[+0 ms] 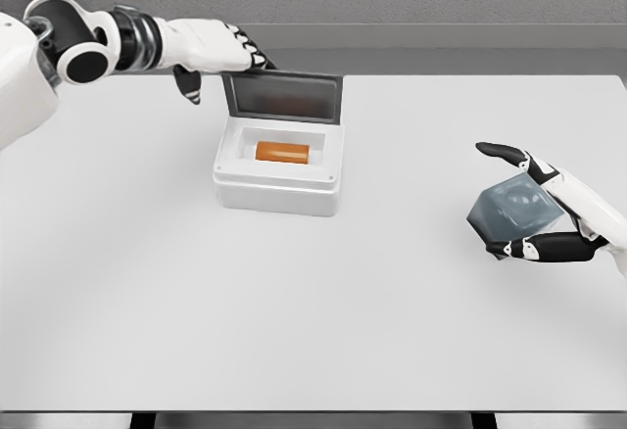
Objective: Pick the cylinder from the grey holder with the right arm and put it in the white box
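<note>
my right hand (549, 215) fingers spread around grey holder (514, 212) at right, left hand (211, 49) relaxed by the raised lid (282, 96) upper left, orange cylinder (282, 152) lying sideways in white box (279, 192)

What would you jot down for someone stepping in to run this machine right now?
Left robot hand: raised at the top edge of the open lid of the white box; whether it grips the lid is unclear.
Right robot hand: fingers spread around the grey holder, holding it.
Orange cylinder: lying on its side inside the white box.
Done: cylinder is in the box.
Left: nothing of the placing; lid is up, right arm is by the holder.
</note>
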### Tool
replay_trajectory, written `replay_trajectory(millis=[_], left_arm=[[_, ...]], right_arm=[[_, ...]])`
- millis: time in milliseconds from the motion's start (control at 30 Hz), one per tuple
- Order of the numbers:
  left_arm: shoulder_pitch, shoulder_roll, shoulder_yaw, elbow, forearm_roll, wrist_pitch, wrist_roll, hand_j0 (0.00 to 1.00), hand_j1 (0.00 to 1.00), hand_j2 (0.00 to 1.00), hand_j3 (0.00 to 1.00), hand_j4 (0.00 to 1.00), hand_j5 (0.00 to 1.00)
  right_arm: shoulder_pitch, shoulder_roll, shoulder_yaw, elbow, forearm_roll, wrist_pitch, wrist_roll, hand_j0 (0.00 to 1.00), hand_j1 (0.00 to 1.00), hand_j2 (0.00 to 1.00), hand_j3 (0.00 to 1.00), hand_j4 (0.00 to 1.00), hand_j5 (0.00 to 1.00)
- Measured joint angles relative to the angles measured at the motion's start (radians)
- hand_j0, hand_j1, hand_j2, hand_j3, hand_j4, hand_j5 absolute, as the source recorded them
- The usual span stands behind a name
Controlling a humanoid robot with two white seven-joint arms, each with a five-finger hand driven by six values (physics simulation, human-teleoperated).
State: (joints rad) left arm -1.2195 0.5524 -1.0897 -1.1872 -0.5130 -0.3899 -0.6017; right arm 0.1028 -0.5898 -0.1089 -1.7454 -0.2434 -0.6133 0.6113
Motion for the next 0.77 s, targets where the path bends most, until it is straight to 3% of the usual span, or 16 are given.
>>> replay_trajectory(millis=[100,200,300,533,767], left_arm=[[0.005,0.028,0.016,-0.034,-0.017,-0.029,-0.005,1.0,1.0,1.0,1.0,1.0,1.0],[0.028,0.067,0.109,-0.064,-0.024,-0.038,-0.008,1.0,1.0,1.0,1.0,1.0,1.0],[0.074,0.115,0.154,-0.069,-0.007,-0.054,-0.009,1.0,1.0,1.0,1.0,1.0,1.0],[0.218,0.238,0.166,-0.098,0.041,-0.128,-0.01,1.0,1.0,1.0,1.0,1.0,1.0],[0.258,0.313,0.167,-0.183,0.049,-0.14,-0.01,1.0,1.0,1.0,1.0,1.0,1.0]], right_arm=[[-0.002,0.0,0.0,0.0,0.0,0.0,0.0,1.0,1.0,1.0,1.0,1.0,1.0],[-0.002,0.0,0.0,0.0,0.0,0.0,0.0,1.0,1.0,1.0,1.0,1.0,1.0],[-0.002,0.0,0.0,0.0,0.0,0.0,0.0,1.0,1.0,1.0,1.0,1.0,1.0],[-0.002,0.0,0.0,-0.001,0.0,0.0,0.0,1.0,1.0,1.0,1.0,1.0,1.0],[-0.002,0.0,0.0,-0.001,0.0,0.0,0.0,1.0,1.0,1.0,1.0,1.0,1.0]])
